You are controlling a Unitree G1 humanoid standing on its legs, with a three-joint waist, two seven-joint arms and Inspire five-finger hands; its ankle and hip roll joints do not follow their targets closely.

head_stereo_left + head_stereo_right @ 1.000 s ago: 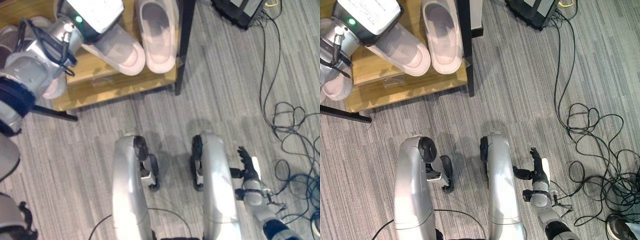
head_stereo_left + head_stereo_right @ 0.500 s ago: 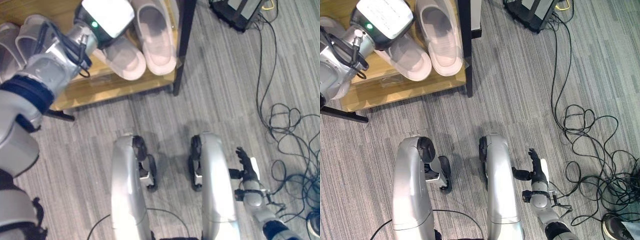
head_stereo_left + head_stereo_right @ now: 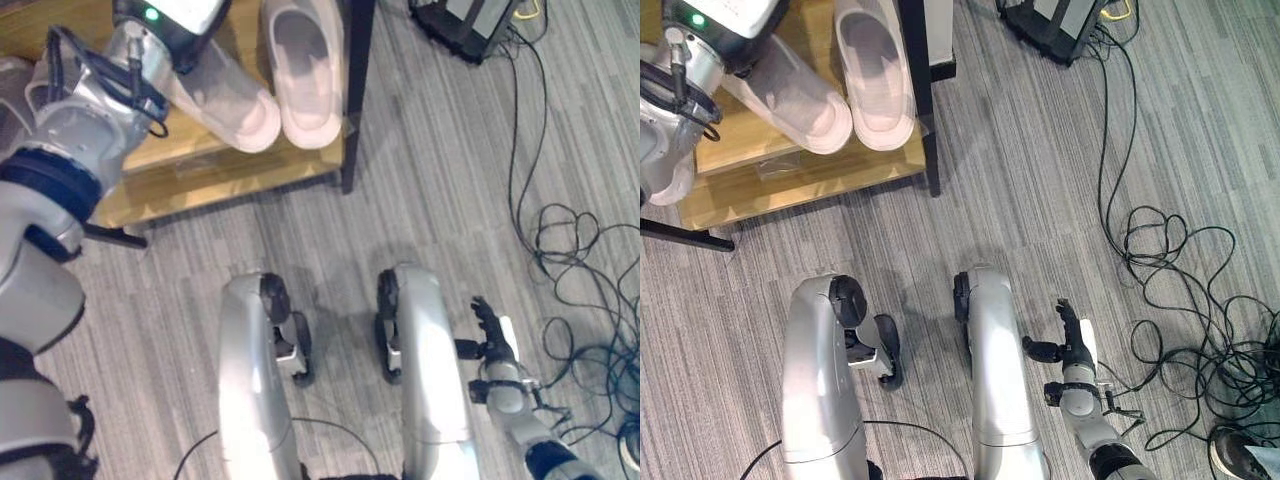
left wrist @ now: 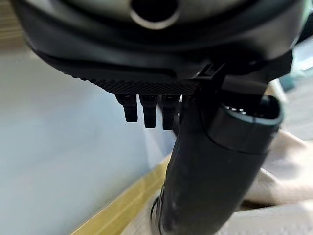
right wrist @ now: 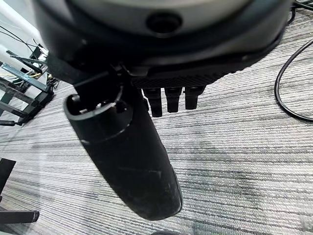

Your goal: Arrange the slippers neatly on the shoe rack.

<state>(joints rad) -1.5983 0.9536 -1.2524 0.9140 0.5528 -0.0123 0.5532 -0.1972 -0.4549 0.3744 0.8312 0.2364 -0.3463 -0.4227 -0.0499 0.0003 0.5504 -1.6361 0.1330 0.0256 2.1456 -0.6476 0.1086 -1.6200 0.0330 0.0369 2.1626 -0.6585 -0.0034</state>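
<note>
Robot hand, left [image 4: 215, 161]: over pale slippers [image 3: 300, 70] on wooden shoe rack [image 3: 230, 165], grip indeterminable. Robot hand, right [image 3: 1072, 345]: fingers straight, low right above carpet.

We see pale pink slippers [image 3: 300, 70] on a yellow-brown wooden rack [image 3: 200, 170], over grey striped carpet [image 3: 450, 180].

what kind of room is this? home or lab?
Likely a lab or office test area, not a home: grey striped carpet, loose black cables across it, and dark equipment on the floor. A wooden shoe rack with pale slippers stands as a prop.
</note>
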